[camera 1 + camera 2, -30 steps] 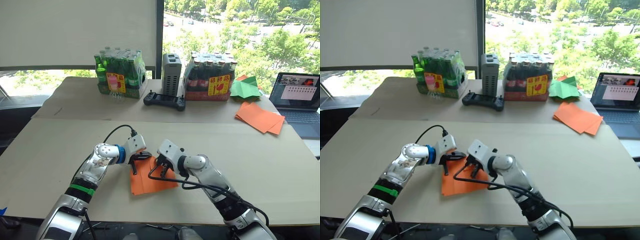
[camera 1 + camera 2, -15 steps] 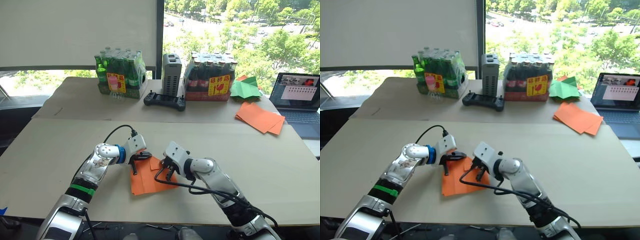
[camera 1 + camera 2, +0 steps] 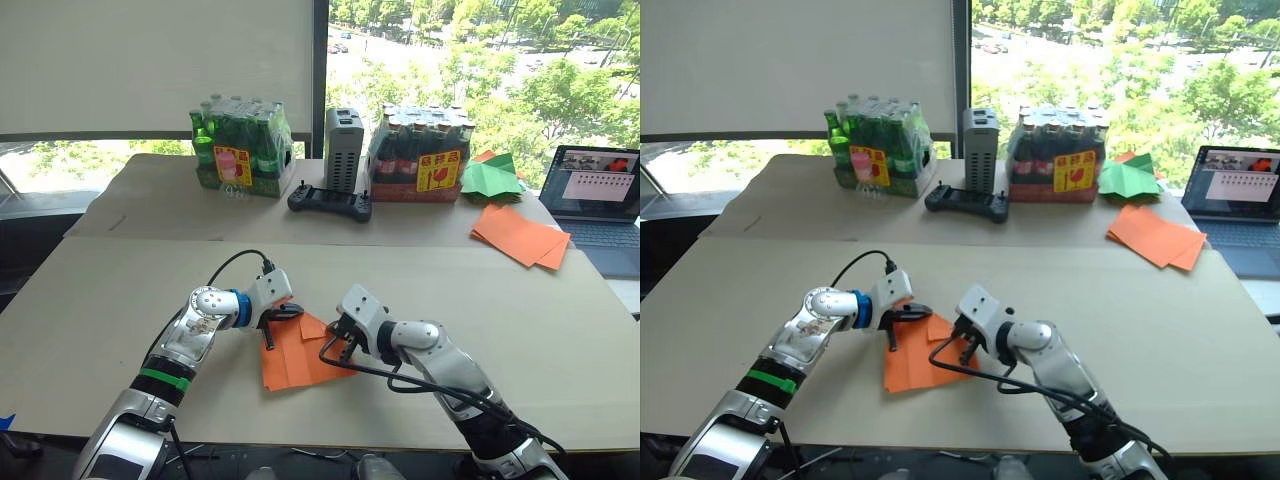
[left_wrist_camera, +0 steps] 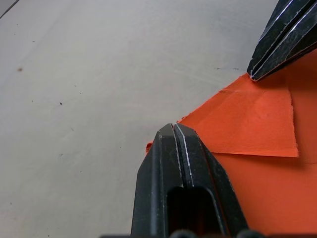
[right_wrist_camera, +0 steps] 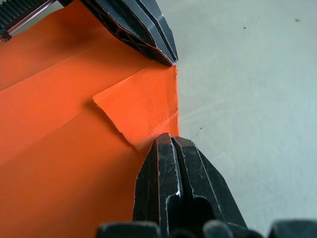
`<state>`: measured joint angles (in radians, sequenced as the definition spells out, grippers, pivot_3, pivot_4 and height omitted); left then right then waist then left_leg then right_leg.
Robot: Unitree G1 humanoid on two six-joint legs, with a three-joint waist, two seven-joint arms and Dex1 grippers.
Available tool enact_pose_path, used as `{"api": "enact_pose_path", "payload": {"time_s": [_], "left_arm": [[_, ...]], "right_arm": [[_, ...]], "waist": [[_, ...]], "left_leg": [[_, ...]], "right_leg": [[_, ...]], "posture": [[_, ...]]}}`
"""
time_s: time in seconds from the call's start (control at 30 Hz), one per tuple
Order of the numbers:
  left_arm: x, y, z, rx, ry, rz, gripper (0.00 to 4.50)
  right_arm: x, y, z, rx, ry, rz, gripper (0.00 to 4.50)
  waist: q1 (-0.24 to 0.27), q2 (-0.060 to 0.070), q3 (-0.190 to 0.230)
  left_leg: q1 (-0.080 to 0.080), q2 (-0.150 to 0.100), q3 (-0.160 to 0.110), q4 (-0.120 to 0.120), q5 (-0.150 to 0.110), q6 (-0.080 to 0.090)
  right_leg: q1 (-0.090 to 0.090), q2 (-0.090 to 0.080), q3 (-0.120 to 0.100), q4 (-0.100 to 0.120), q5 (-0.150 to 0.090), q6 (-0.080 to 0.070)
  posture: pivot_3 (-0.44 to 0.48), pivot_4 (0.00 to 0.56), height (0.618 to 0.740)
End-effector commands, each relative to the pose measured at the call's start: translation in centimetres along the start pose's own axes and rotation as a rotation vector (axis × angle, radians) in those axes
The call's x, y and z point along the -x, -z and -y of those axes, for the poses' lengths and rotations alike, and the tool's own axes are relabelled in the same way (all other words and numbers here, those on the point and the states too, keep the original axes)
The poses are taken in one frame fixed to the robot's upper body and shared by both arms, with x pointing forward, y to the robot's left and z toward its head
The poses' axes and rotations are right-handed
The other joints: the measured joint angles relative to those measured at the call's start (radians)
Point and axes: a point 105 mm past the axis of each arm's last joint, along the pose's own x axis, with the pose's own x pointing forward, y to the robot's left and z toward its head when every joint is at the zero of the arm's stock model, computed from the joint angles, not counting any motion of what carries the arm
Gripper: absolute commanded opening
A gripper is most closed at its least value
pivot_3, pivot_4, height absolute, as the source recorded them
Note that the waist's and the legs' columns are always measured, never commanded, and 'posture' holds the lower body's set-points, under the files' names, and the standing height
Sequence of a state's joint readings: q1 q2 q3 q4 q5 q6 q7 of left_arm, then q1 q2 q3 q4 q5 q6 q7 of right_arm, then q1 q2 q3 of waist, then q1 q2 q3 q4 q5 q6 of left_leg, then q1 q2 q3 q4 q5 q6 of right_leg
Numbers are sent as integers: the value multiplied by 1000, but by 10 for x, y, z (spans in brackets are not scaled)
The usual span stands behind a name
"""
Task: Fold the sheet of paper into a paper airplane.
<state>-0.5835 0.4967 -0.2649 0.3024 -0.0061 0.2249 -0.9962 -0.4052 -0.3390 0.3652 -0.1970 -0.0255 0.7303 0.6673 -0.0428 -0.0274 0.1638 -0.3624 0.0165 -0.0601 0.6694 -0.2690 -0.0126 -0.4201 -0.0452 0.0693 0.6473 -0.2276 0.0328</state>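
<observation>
The paper (image 3: 295,358) lies flat on the near table (image 3: 100,300), between the two arms, near the front edge. Its far corner is turned down into a small triangular flap (image 5: 141,106), the start of a nose fold.

The left gripper (image 3: 270,325) rests on the paper's far left corner, its fingers pressed together with nothing between them, tips on the sheet beside the flap. The right gripper (image 3: 345,340) sits at the paper's right edge, its fingers likewise together and empty, tips touching the flap's edge as the right wrist view shows.

The flap looks loosely creased, and its free edge is ragged. If either tip lifts before the crease is pressed, the flap would likely spring back up. If the right tip drags sideways, it could skew the fold or tear that edge. The sheet is thin and the table smooth, so an uneven push might slide the whole paper toward the front edge, which is close.

To left and right the near table is bare, giving both arms room. Well away at the far side stand two bottle packs (image 3: 240,145), a grey box (image 3: 343,148) and a controller (image 3: 330,203); the paper pile (image 3: 518,235), green shape (image 3: 490,177) and laptop (image 3: 598,205) lie far right.
</observation>
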Motion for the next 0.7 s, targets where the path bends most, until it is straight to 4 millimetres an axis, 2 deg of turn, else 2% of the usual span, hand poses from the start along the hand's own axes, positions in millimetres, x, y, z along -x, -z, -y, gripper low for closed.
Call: {"api": "enact_pose_path", "payload": {"time_s": [0.03,0.47,0.7], "left_arm": [[-2,11,6,13,25,-42,0],[-3,10,6,9,28,-40,0],[-4,8,7,7,32,-35,0]], "right_arm": [[4,37,-3,-73,-2,-138,27],[20,52,-4,-88,13,-181,27],[20,43,-5,-82,17,-150,27]], "waist": [[0,0,0],[1,0,0],[2,-1,-1]], "left_leg": [[0,0,0,0,0,0],[0,0,0,0,0,0],[0,0,0,0,0,0]], "right_leg": [[0,0,0,0,0,0],[0,0,0,-1,0,0],[0,0,0,-1,0,1]], "posture": [[0,150,733],[0,150,733],[0,150,733]]}}
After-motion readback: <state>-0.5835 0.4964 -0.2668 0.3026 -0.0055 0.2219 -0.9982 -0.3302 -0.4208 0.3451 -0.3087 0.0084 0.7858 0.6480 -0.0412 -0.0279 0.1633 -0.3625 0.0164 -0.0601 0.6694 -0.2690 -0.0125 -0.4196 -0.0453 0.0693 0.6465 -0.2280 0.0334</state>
